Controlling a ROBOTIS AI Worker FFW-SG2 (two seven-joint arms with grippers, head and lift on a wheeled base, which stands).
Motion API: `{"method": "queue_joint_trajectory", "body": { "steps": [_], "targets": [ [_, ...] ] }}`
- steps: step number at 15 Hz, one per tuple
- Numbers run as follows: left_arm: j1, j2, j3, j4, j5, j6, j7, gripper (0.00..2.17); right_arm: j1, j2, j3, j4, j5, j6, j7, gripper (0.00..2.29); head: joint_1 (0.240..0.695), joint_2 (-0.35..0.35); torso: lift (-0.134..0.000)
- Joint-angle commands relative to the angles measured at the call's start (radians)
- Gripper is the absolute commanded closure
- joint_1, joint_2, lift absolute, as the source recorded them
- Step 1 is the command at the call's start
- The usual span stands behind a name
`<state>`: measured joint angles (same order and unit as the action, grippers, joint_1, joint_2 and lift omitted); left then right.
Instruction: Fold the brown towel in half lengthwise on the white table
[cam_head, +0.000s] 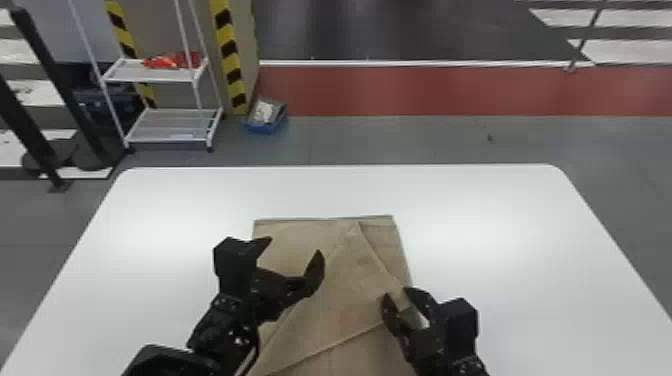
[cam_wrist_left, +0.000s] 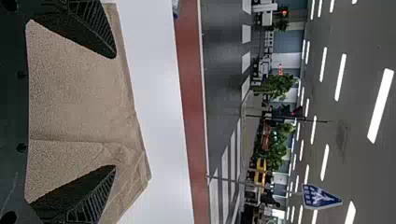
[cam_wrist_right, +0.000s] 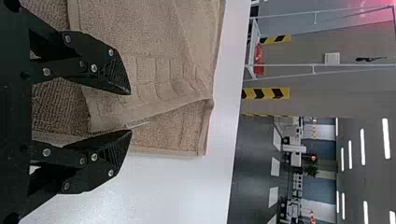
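1 towel (cam_head: 350, 270) on 1 table (cam_head: 500, 225), toward 6 o'clock, flap tip at 12. 2 grippers, neither gripping: left gripper (cam_head: 295, 246) wide open at towel's 10 o'clock; right gripper (cam_head: 396, 292) part open, 4 o'clock.

No words or numbers can be read. A blue, roughly triangular sign (cam_wrist_left: 321, 196) with a white symbol is carried on a thin pole (cam_wrist_left: 233, 180) in the background; what is pictured by the symbol cannot be made out. Yellow-and-black warning stripes (cam_head: 230, 55) are borne by the column (cam_head: 160, 30). A small pale strip (cam_wrist_right: 136, 123), possibly a label, is seen at an edge of the brown towel (cam_wrist_right: 168, 122); no print can be read on it.
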<state>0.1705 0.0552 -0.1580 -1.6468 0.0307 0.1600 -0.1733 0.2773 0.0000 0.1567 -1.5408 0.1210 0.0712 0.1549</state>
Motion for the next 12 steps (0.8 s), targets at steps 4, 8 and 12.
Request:
{"method": "queue_joint_trajectory", "body": {
  "steps": [4, 8, 12],
  "targets": [
    [-0.002, 0.002, 0.0, 0.004, 0.0, 0.014, -0.012, 0.03, -0.007, 0.001, 0.001, -0.002, 0.002, 0.039, 0.0, 0.71, 0.695, 0.012, -0.057],
    [-0.003, 0.002, 0.005, 0.01, -0.002, 0.014, -0.012, 0.03, 0.005, 0.001, 0.006, -0.027, 0.002, 0.035, 0.0, 1.33, 0.695, 0.011, -0.057],
    [-0.003, 0.002, 0.005, 0.012, -0.008, 0.014, -0.014, 0.03, 0.039, 0.001, 0.004, -0.087, 0.002, 0.023, 0.0, 1.33, 0.695, 0.016, -0.057]
  ]
}}
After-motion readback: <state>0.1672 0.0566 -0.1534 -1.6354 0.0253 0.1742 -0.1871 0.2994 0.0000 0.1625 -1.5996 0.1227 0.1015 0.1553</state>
